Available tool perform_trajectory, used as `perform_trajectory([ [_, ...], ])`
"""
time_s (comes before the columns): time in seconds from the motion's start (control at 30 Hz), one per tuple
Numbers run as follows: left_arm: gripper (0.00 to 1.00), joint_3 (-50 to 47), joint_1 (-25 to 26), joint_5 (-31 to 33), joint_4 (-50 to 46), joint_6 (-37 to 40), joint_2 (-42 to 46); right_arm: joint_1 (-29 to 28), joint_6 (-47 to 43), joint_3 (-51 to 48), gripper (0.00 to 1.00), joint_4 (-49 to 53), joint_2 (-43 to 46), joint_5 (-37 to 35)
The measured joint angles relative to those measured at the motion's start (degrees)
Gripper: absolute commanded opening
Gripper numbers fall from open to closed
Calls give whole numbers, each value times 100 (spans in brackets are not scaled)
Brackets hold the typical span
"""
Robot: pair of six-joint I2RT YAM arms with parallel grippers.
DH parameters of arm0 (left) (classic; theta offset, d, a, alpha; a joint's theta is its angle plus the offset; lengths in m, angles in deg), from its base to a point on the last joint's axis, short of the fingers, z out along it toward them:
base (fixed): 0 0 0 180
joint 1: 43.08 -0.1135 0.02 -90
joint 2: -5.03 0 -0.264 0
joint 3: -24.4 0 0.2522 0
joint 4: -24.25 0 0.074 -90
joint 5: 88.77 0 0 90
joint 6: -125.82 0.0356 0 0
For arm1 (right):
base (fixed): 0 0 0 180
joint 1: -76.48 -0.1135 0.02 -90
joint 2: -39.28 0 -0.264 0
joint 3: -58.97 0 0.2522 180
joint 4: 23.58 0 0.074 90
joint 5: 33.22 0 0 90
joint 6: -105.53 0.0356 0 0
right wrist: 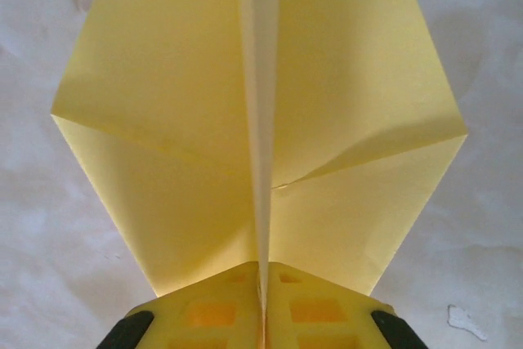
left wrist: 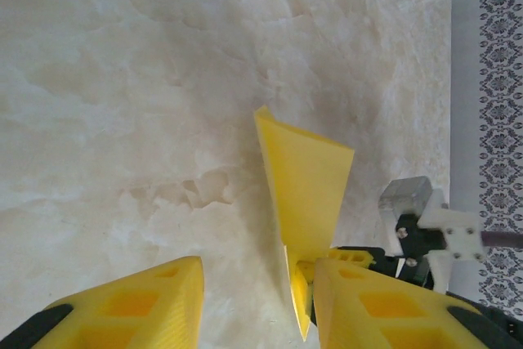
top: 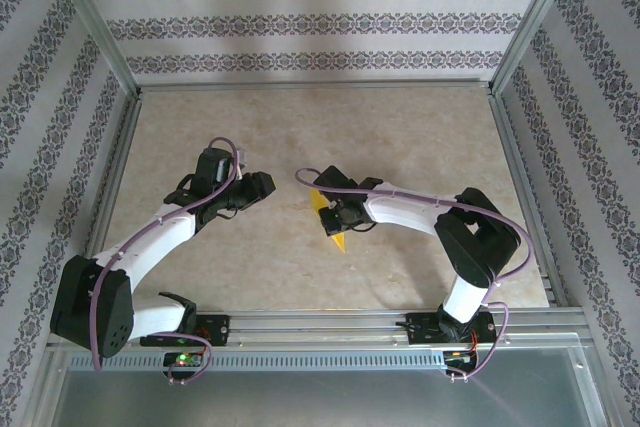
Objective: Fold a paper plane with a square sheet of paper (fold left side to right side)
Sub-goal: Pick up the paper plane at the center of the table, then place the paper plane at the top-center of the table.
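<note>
Left arm [top: 150, 237] reaches forward and inward; left gripper [left wrist: 257, 266] has its 2 jaws standing apart, nothing between them. Right arm [top: 440, 217] is bent at the elbow, forearm pointing toward centre; right gripper [right wrist: 263, 274] is clamped on the yellow paper [right wrist: 163, 120] along its centre ridge.

The counter [top: 330, 127] is bare across the upper frame — free passage. Mid-frame, the right hand [top: 335, 212] pinching the yellow paper [top: 340, 239] blocks the way — the left hand [top: 262, 187] stands near, a bare gap between.
</note>
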Motion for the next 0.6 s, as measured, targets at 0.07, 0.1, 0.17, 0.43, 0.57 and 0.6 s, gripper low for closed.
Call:
perform_trajectory([
  [0.07, 40, 0, 0, 0, -11, 11, 0, 68, 0, 101, 11, 15, 0, 4],
  [0.1, 40, 0, 0, 0, -15, 15, 0, 103, -2, 151, 11, 37, 0, 4],
  [0.17, 40, 0, 0, 0, -28, 17, 4, 201, -9, 293, 11, 116, -2, 4],
  [0.43, 40, -4, 0, 26, -170, 42, 192, 905, 11, 1834, 11, 527, -741, -33],
  [0.57, 40, -105, 0, 46, -240, 59, 389, 1204, 72, 2966, 12, 863, -1513, -282],
  [0.6, 40, -144, 0, 46, -280, 66, 450, 1259, 92, 3261, 12, 951, -1705, -343],
])
